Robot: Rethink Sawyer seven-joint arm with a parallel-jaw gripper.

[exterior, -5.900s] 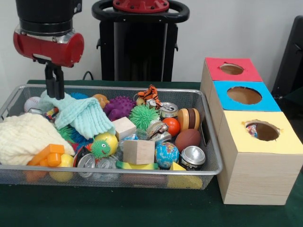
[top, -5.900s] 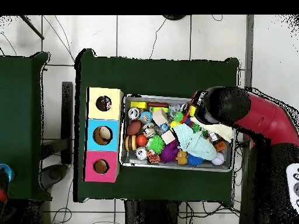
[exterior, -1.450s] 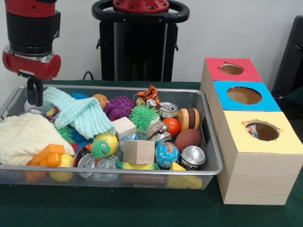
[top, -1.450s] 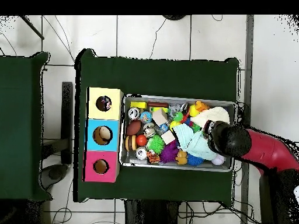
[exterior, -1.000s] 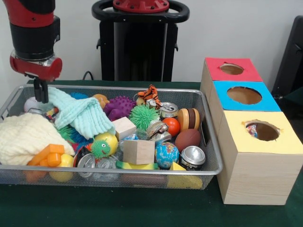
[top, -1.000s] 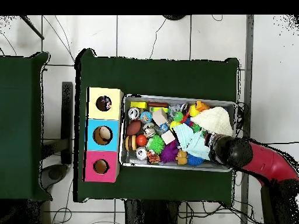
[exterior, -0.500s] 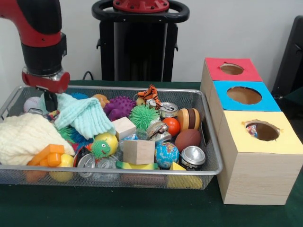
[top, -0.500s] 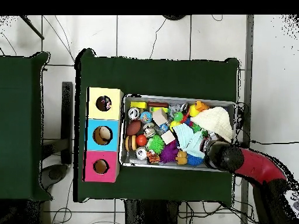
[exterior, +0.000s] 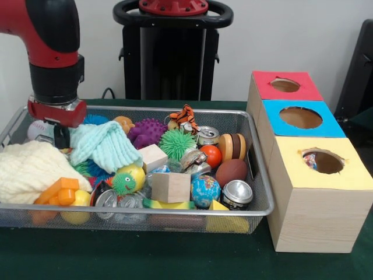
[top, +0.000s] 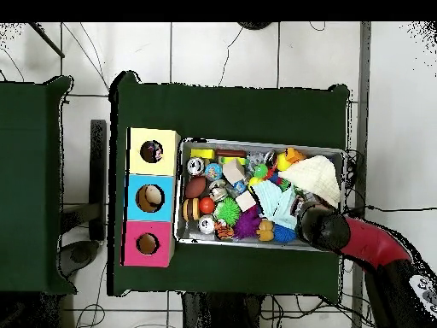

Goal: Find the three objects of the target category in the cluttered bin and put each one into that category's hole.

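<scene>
My gripper (exterior: 59, 135) is low in the wire bin (exterior: 145, 108) at its far left, pressed against the left edge of a mint knitted cloth (exterior: 106, 146). A white baseball (exterior: 38, 129) lies just left of it. Whether it holds anything is hidden by the cloth. In the overhead view the gripper (top: 310, 222) sits at the bin's lower right corner. Three wooden boxes stand beside the bin: red-topped (exterior: 285, 86), blue-topped (exterior: 301, 118) and yellow-topped (exterior: 323, 163), each with a round hole. Something colourful shows inside the yellow hole.
A cream knitted cloth (exterior: 28, 169) fills the bin's near left. Elsewhere lie cans (exterior: 237, 193), wooden blocks (exterior: 171, 186), a globe ball (exterior: 205, 189), a brown football (exterior: 231, 171), spiky balls (exterior: 176, 143) and a tiger toy (exterior: 185, 116).
The arm has come down and farther back into the bin's far left corner. The mint cloth's left edge is bunched rightward and more of the baseball shows.
</scene>
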